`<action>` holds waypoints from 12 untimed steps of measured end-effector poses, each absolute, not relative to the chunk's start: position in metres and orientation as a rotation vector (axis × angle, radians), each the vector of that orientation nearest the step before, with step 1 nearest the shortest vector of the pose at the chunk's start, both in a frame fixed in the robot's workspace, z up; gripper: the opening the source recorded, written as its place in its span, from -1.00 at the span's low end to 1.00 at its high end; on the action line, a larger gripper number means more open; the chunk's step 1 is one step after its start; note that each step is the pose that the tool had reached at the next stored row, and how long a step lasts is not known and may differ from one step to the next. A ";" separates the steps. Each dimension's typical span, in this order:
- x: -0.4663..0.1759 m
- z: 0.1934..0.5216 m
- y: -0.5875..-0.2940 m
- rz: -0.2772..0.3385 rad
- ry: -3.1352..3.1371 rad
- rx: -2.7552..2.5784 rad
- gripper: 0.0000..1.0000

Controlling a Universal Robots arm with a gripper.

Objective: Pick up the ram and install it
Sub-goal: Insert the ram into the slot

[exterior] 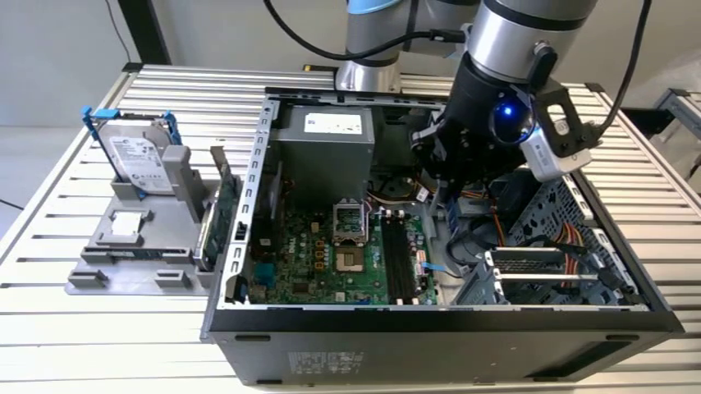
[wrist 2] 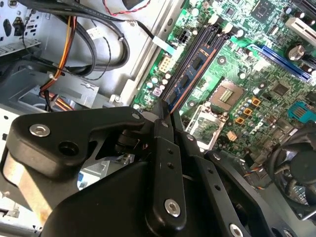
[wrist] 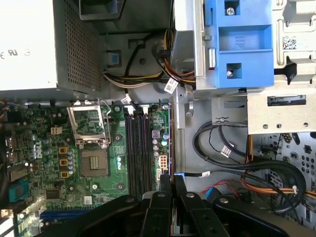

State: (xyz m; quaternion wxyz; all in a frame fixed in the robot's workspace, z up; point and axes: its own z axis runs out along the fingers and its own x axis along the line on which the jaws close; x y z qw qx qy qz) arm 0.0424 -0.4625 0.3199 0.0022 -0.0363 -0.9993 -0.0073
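Note:
My gripper point(exterior: 442, 215) hangs inside the open computer case point(exterior: 258, 197), above the motherboard point(exterior: 318, 263). Its fingers point(wrist: 163, 197) are shut on a thin edge-on strip, the ram point(wrist: 171, 200), which shows between the fingertips in both wrist views point(wrist 2: 170, 112). In the exterior view the ram point(exterior: 441, 205) is a narrow dark stick pointing down from the gripper. The black memory slots point(wrist: 138, 148) point(wrist 2: 195, 64) point(exterior: 396, 258) lie on the board below. The gripper stands a little to the side of them, over the board's edge.
The power supply point(exterior: 325, 135) fills the case's back left corner. Cable bundles point(wrist: 232, 148) and a drive cage point(exterior: 547, 271) crowd the exterior view's right. Left of the case, a grey fixture point(exterior: 137, 254) holds a hard drive in a blue frame point(exterior: 137, 156) and a green expansion card point(exterior: 225, 217).

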 end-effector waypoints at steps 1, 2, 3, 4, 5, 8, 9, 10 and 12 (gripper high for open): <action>0.042 0.319 -0.463 -0.023 -3.135 -0.114 -1.00; 0.042 0.319 -0.463 -0.022 -3.135 -0.114 -1.00; 0.042 0.318 -0.464 -0.022 -3.135 -0.114 -1.00; 0.042 0.317 -0.464 -0.022 -3.135 -0.114 -1.00; 0.042 0.316 -0.465 -0.023 -3.135 -0.114 -1.00; 0.041 0.313 -0.466 -0.022 -3.135 -0.114 -1.00; 0.041 0.312 -0.467 -0.022 -3.135 -0.114 -1.00; 0.040 0.311 -0.467 -0.023 -3.135 -0.114 -1.00; 0.039 0.308 -0.469 -0.023 -3.135 -0.114 -1.00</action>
